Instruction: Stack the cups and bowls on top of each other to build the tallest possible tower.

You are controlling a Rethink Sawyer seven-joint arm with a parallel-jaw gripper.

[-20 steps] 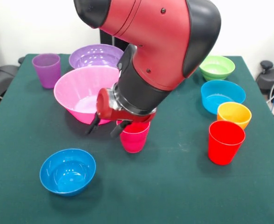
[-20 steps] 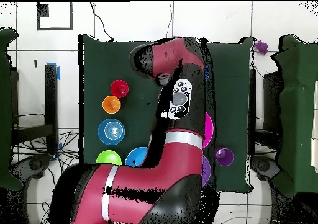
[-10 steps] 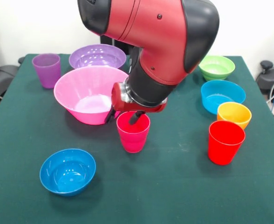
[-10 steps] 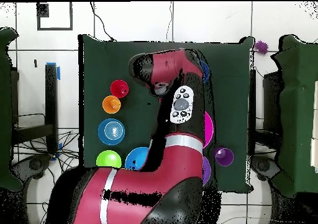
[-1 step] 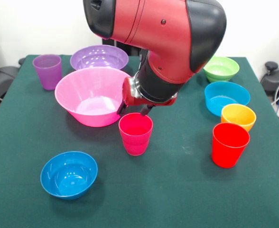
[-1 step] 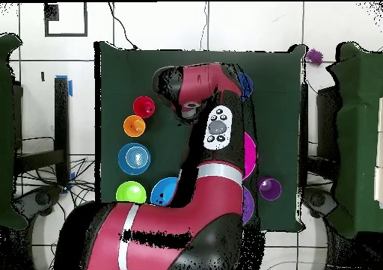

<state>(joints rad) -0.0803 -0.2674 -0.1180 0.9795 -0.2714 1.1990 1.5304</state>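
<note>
Inventory of the green-covered bench (image 5: pixel 187 190), stacking job, progress entry.

- Huge glossy pink plastic bowl (image 5: pixel 89 95): toward the far left part of the bench, empty inside, nothing nested in it.
- Large purple plastic bowl (image 5: pixel 99 57): just behind the pink one, at the far edge, separate.
- Translucent purple tumbler (image 5: pixel 48 70): far left corner, standing alone, upright.
- Magenta-pink tapered cup (image 5: pixel 135 133): mid-bench, upright, mouth up, empty.
- Blue plastic bowl (image 5: pixel 69 174): near left, alone.
- Green bowl (image 5: pixel 220 68), cyan bowl (image 5: pixel 226 97), orange cup (image 5: pixel 238 117), red cup (image 5: pixel 229 144): a line down the right side from the far edge toward the near edge, the last two close together; whether they touch, I cannot tell.
- Red and black arm's gripper (image 5: pixel 134 109): just above and behind the pink cup's rim, jaws parted and holding nothing.

Status, by my reckoning: no tower exists; every piece sits singly on the cloth. All stacking remains, the empty gripper moving on past the pink cup toward the far side.
</note>
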